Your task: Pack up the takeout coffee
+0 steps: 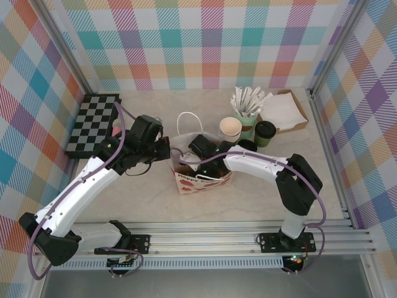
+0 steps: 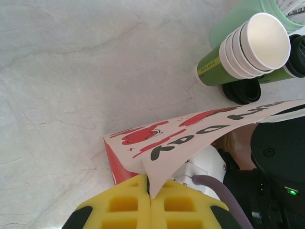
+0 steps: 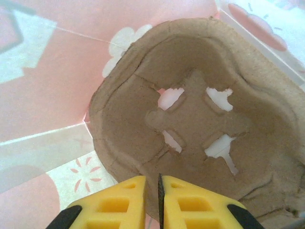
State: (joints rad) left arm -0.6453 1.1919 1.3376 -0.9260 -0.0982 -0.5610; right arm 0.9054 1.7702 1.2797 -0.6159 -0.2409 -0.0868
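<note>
The takeout coffee [image 1: 265, 132], a dark-green cup with a black lid, stands on the table right of the paper bag [image 1: 205, 179]; its edge shows in the left wrist view [image 2: 294, 62]. My left gripper [image 1: 167, 152] is shut on the bag's left top edge, the printed paper pinched between the yellow pads [image 2: 151, 193]. My right gripper [image 1: 197, 162] reaches down inside the bag. There it is part open at the rim of a brown pulp cup carrier [image 3: 200, 119] lying on the bag's pink floor.
A stack of lidless green cups [image 1: 230, 129] [image 2: 248, 52], a mint cup of wrapped sticks [image 1: 248, 115] and a loose black lid [image 1: 247, 146] [image 2: 244, 90] crowd behind the bag. A napkin tray [image 1: 284, 110] sits back right, a checkerboard [image 1: 93, 124] back left.
</note>
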